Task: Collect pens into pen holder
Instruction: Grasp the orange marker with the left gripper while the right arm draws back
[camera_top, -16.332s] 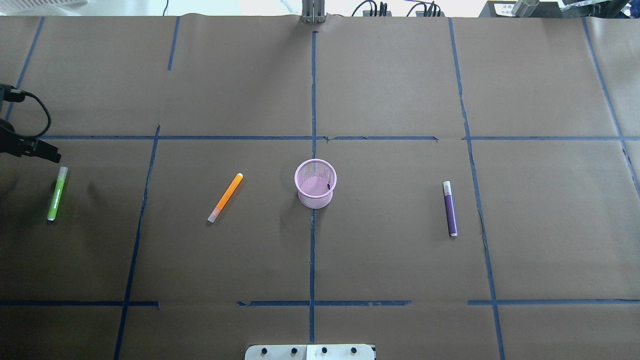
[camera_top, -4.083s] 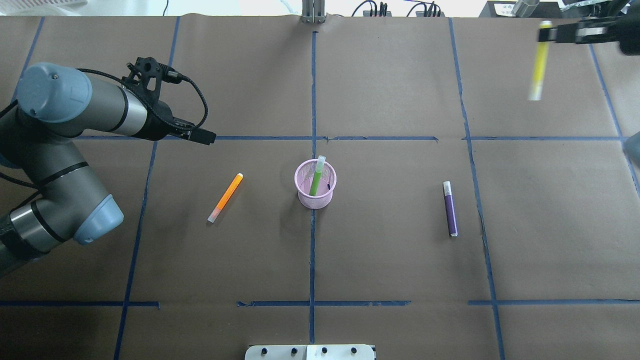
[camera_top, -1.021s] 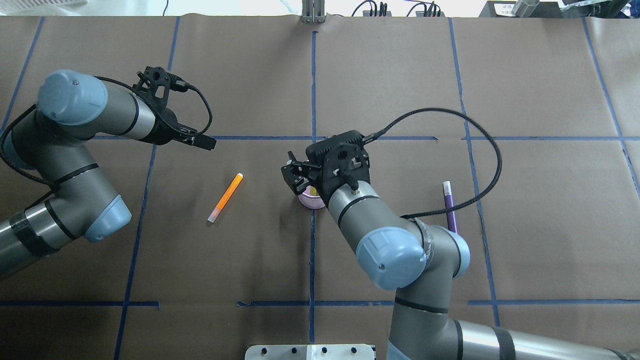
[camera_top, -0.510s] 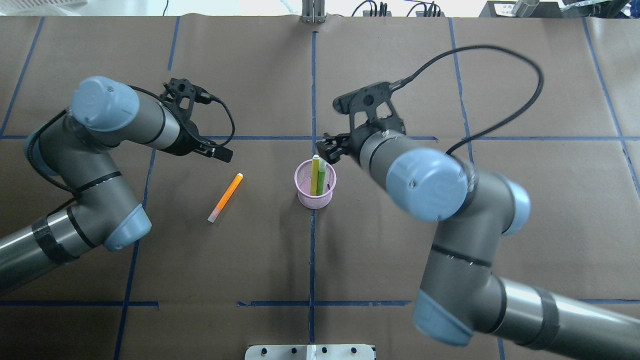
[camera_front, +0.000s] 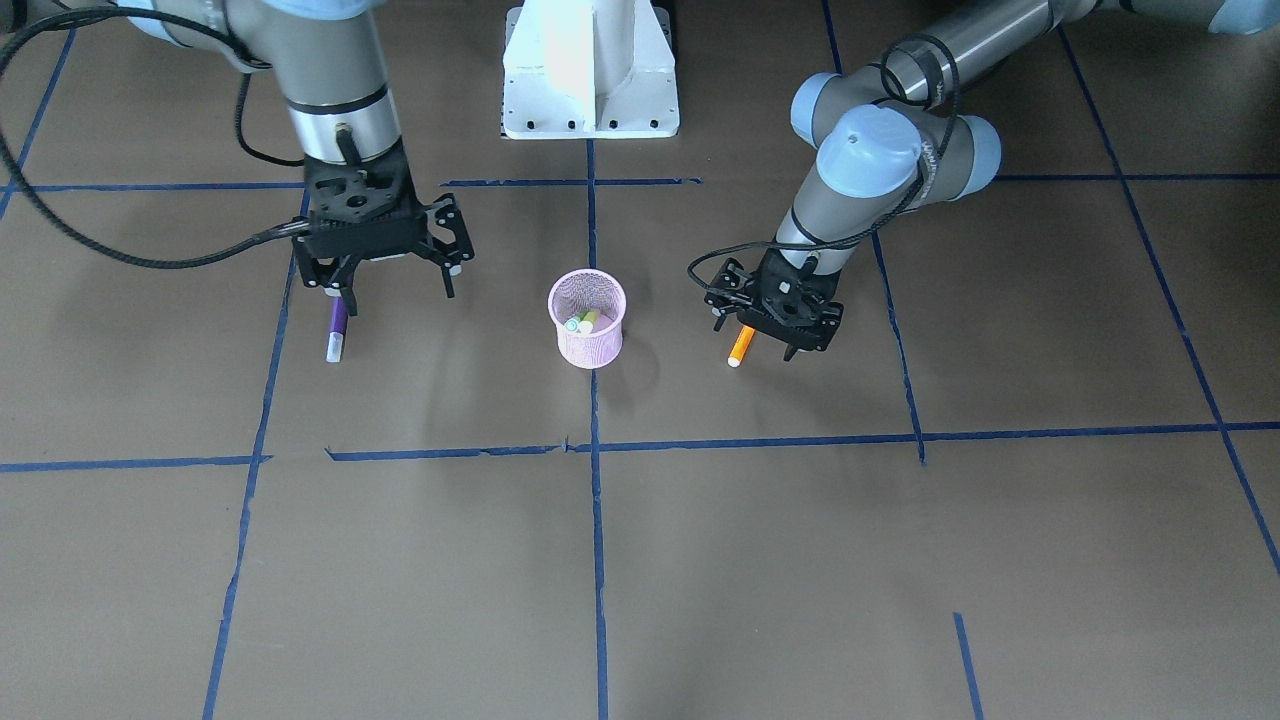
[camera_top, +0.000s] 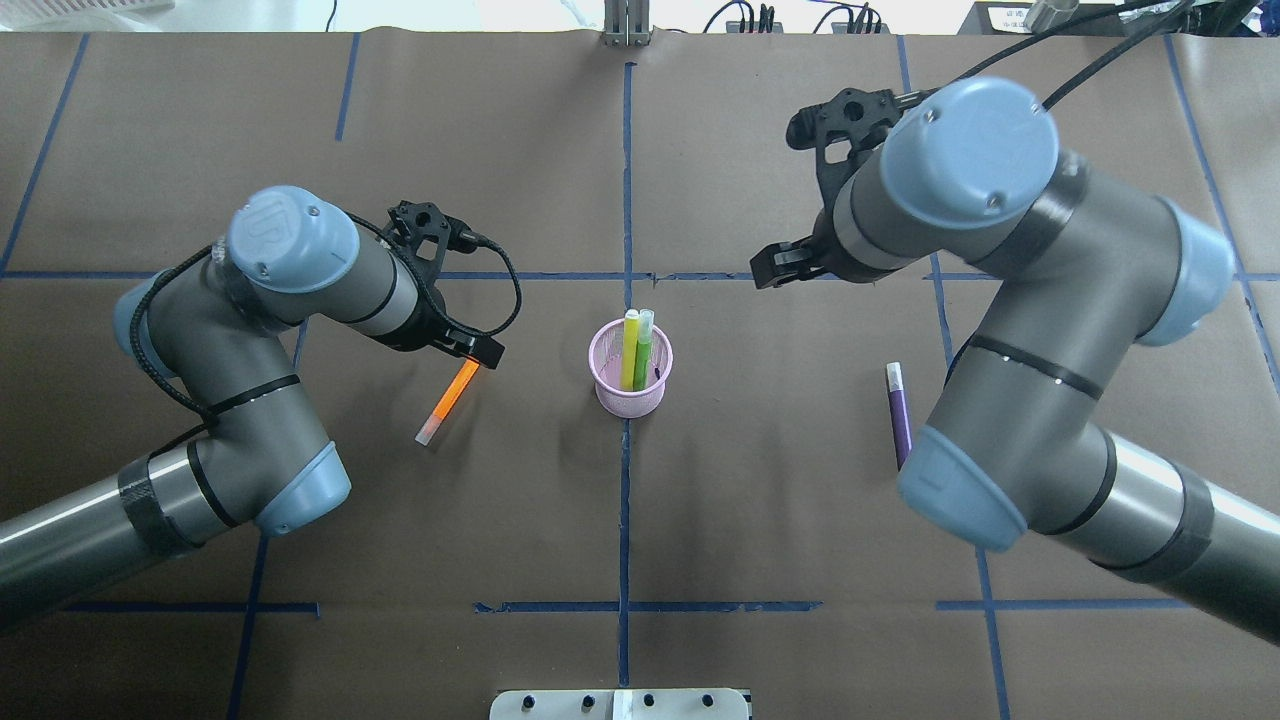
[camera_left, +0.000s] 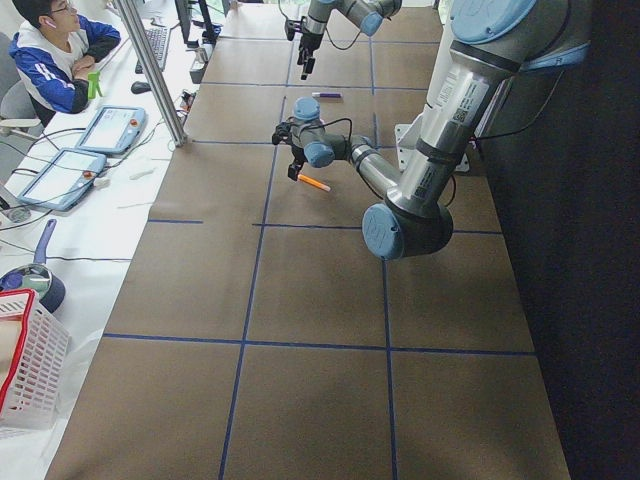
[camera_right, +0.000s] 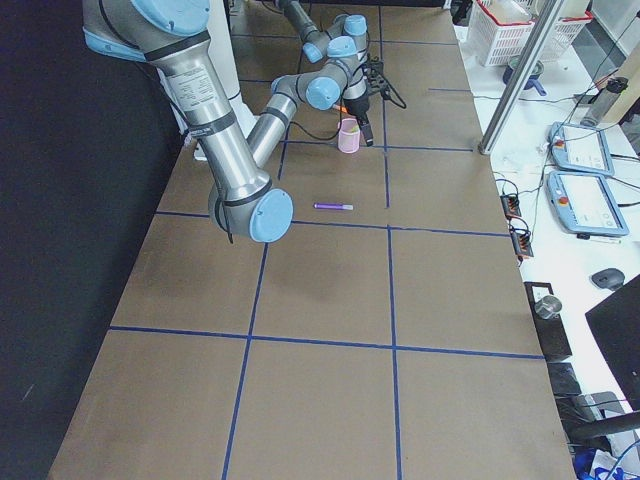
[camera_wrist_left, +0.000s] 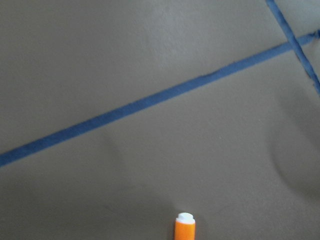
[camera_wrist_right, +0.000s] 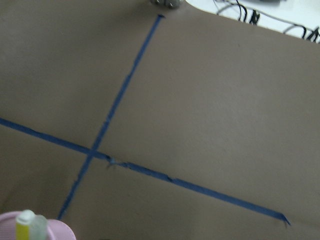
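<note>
The pink mesh pen holder (camera_top: 612, 380) stands at the table's middle and holds a green pen (camera_top: 642, 348) and a yellow pen (camera_top: 630, 348); it also shows in the front view (camera_front: 587, 338). The orange pen (camera_top: 446, 402) lies left of it. My left gripper (camera_front: 755, 340) is open, low over the orange pen's (camera_front: 741, 345) far end, one finger on each side. The purple pen (camera_top: 900, 415) lies right of the holder. My right gripper (camera_front: 398, 295) is open and empty, raised above the table beside the purple pen (camera_front: 337, 328).
Brown paper with blue tape lines (camera_top: 626, 500) covers the table. The robot's base plate (camera_front: 590, 95) sits at the near edge. The left wrist view shows only the orange pen's tip (camera_wrist_left: 185, 227). The right wrist view shows the holder's rim (camera_wrist_right: 65, 233).
My right gripper has drawn back from the holder toward the right, empty; the yellow pen stays in the holder. My left gripper has moved over the orange pen's far end.
</note>
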